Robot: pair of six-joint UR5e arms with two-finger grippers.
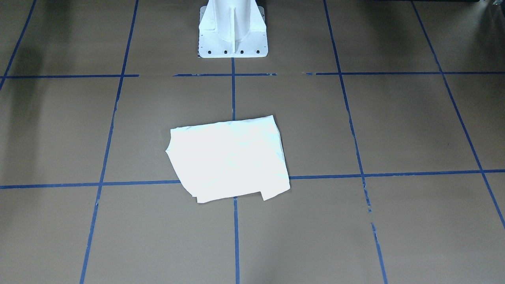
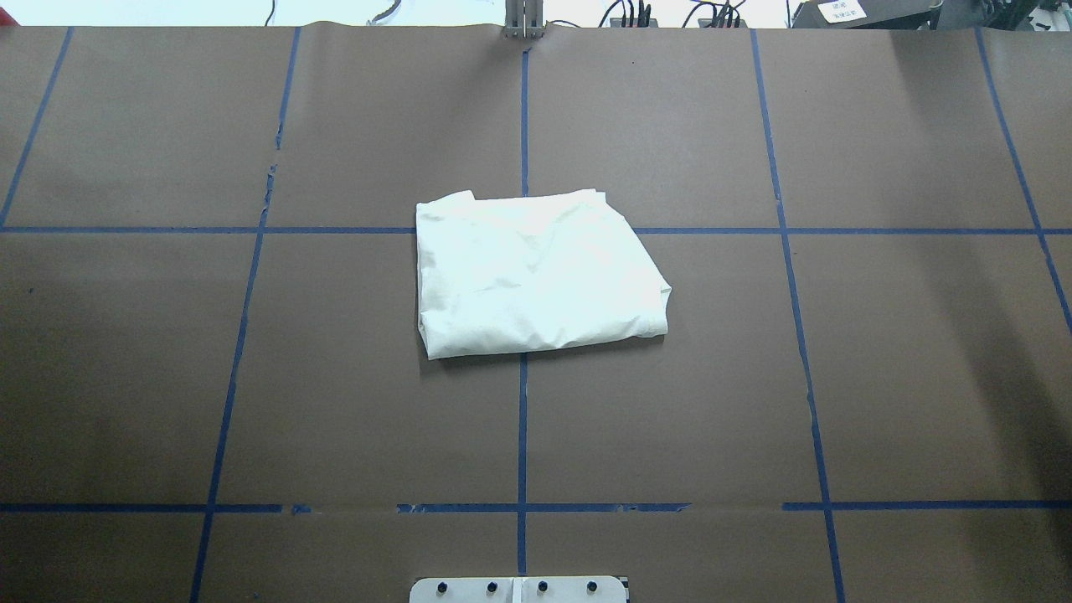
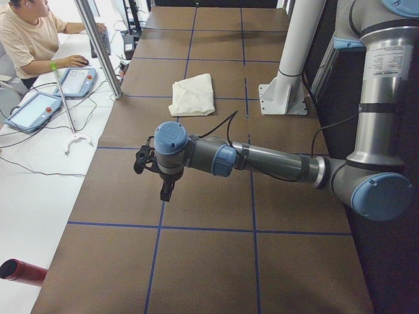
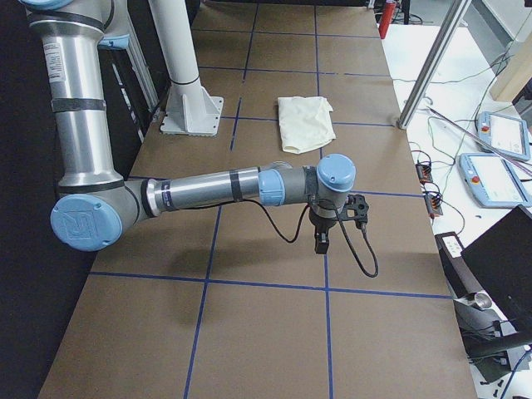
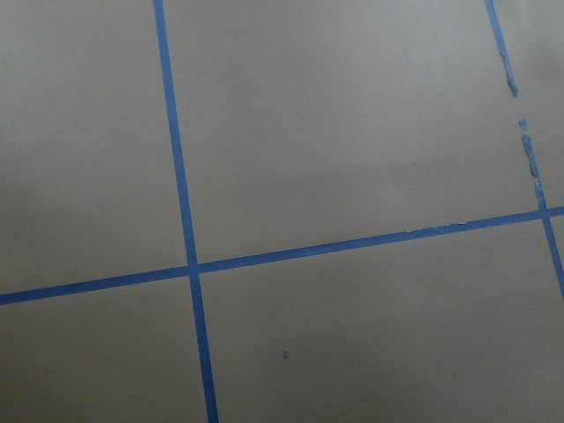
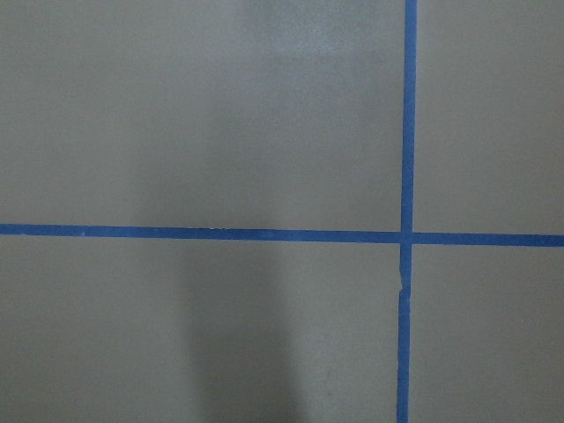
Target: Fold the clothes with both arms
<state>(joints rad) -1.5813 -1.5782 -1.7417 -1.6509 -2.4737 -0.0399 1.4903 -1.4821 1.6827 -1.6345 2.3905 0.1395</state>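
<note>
Left tool (image 3: pixel 166 190) hovers far from folded cream T-shirt (image 2: pixel 536 272).

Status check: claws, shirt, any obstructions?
Left claw and right claw hang over opposite ends of the table, open or shut unclear. Folded cream shirt lies mid-table, plain side up, untouched. No obstruction seen around it.

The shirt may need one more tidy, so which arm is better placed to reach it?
Right, but only slightly. The left gripper and right gripper both hang over bare table far from the shirt, which straddles the centre tape line with somewhat more cloth on the robot's right.
</note>
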